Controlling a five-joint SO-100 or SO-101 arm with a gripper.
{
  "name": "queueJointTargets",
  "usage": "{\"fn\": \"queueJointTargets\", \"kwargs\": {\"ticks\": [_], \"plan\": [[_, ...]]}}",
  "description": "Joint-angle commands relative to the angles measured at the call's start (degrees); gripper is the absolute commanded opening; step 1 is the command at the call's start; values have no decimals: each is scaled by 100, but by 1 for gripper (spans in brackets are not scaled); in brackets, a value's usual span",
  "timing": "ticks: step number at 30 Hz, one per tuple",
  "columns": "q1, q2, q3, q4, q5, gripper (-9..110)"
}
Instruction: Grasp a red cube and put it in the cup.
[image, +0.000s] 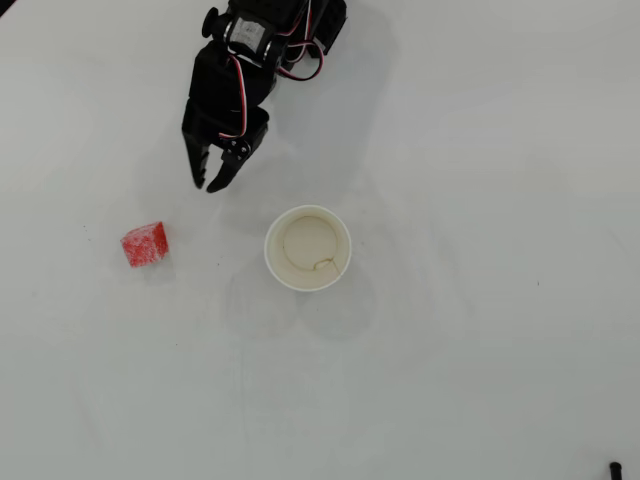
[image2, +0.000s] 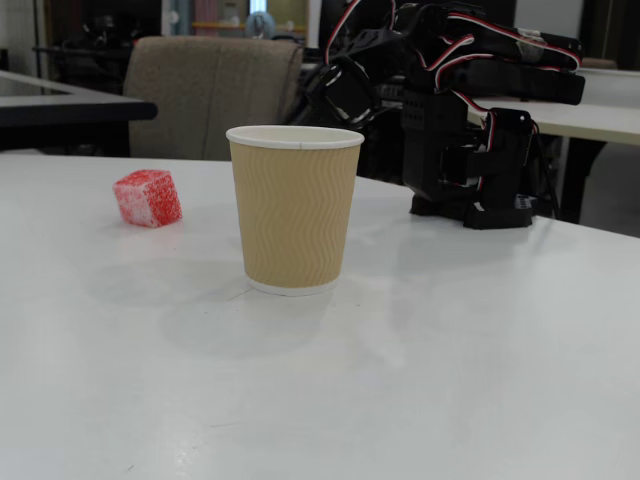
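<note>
The red cube lies on the white table, left of the cup in the overhead view; in the fixed view the red cube sits left of and behind the cup. The cup stands upright with nothing inside; its tan ribbed wall shows in the fixed view. My gripper hangs above the table, up and left of the cup and up and right of the cube. Its two fingers are slightly parted and hold nothing. In the fixed view the cup hides the fingertips.
The black arm's base stands on the table behind and right of the cup. A beige chair and other desks sit beyond the far edge. A small dark item lies at the overhead view's bottom right corner.
</note>
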Motion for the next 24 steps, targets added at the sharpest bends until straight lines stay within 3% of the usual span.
{"fn": "queueJointTargets", "kwargs": {"ticks": [1,18,24], "plan": [[-123,-53,272,-475,-475,9],[62,-3595,-2241,-598,-589,29],[299,-4474,-2848,-677,-589,30]]}}
